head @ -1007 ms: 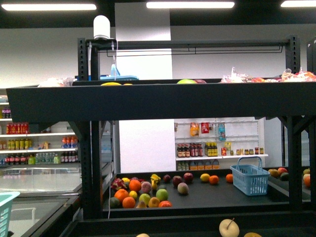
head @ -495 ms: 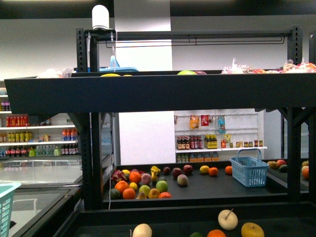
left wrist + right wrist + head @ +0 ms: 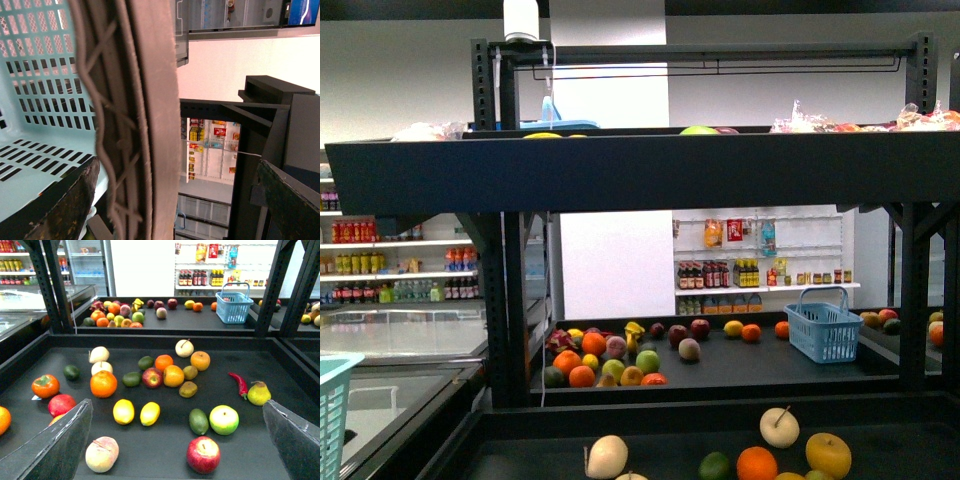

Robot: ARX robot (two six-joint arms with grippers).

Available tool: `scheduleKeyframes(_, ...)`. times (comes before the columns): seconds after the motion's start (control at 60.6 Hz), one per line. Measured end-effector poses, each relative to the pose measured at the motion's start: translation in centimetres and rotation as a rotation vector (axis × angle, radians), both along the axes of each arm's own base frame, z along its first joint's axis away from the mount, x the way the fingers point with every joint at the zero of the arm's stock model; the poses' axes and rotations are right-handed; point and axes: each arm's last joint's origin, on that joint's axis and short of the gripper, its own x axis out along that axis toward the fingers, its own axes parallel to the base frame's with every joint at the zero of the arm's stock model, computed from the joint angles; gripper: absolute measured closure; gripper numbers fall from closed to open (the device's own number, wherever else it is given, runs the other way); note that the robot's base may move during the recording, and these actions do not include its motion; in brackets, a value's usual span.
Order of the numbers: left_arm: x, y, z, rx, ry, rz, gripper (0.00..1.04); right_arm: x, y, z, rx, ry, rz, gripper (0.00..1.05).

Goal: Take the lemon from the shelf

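Observation:
The shelf [image 3: 640, 175] is a black tiered stand filling the front view; its lower tray deck [image 3: 235, 440] carries many loose fruits. The lemon [image 3: 123, 411], pale yellow and rounded-oval, lies on that deck next to a narrower yellow oval fruit [image 3: 150, 413]. My right gripper [image 3: 176, 406] is open and empty, above the deck's near part, with the lemon a little ahead and towards one finger. My left gripper [image 3: 177, 165] is open and empty, close against the rim of a pale teal basket [image 3: 45, 100]. Neither gripper shows in the front view.
Around the lemon lie an orange [image 3: 103, 384], a peach [image 3: 101, 454], a red apple [image 3: 203, 454], a green apple [image 3: 224, 419] and an avocado [image 3: 198, 421]. A golden apple-shaped fruit [image 3: 200, 360] lies farther back. A farther stand holds fruit and a blue basket [image 3: 823, 330].
The front view has shifted downward over the second: the upper deck sits higher in frame and more fruit on the near lower deck has come into sight.

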Motion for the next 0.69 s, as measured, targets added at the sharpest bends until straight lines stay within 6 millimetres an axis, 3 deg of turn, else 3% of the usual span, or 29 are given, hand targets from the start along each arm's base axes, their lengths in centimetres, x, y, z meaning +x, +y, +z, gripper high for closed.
scheduleKeyframes(0.33,1.5,0.1,-0.4,0.020,0.007,-0.013,0.11,0.0,0.0,0.0,0.000,0.000,0.000,0.02)
scheduleKeyframes(0.561,1.8,-0.3,-0.7,0.046,0.021,-0.029,0.62,0.0,0.0,0.0,0.000,0.000,0.000,0.02)
scheduleKeyframes(0.693,1.7,-0.3,-1.1,0.053,0.039,-0.032,0.85,0.0,0.0,0.0,0.000,0.000,0.000,0.02)
